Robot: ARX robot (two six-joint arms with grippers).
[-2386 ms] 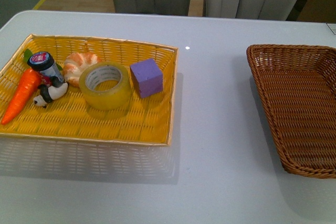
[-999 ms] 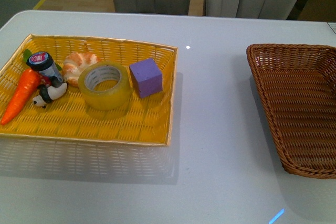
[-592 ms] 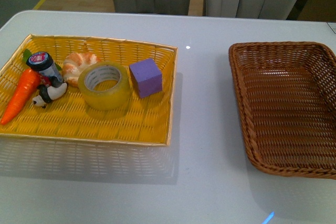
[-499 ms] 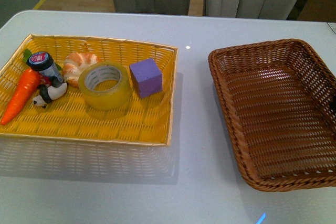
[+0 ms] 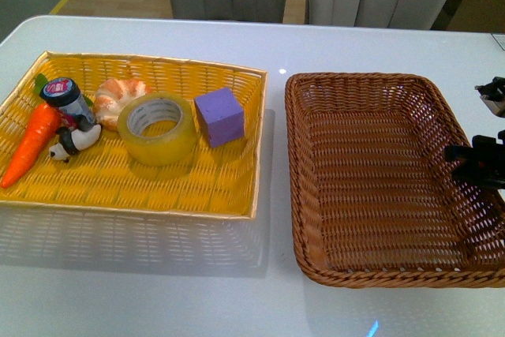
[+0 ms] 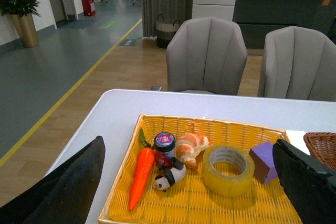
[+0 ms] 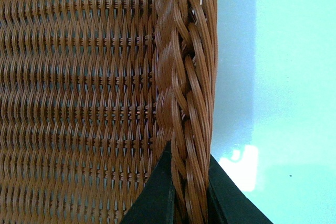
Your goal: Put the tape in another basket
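Where the right tool (image 7: pixel 186 192) meets the basket (image 5: pixel 379 277), its two fingers are closed on the braided rim, one on each side. The left tool (image 6: pixel 187 145) is spread wide and holds nothing. The tape (image 5: pixel 162 146) lies flat in the yellow tray (image 5: pixel 126 209) on the table (image 5: pixel 331 45), ahead of the left tool and well apart from the right tool.
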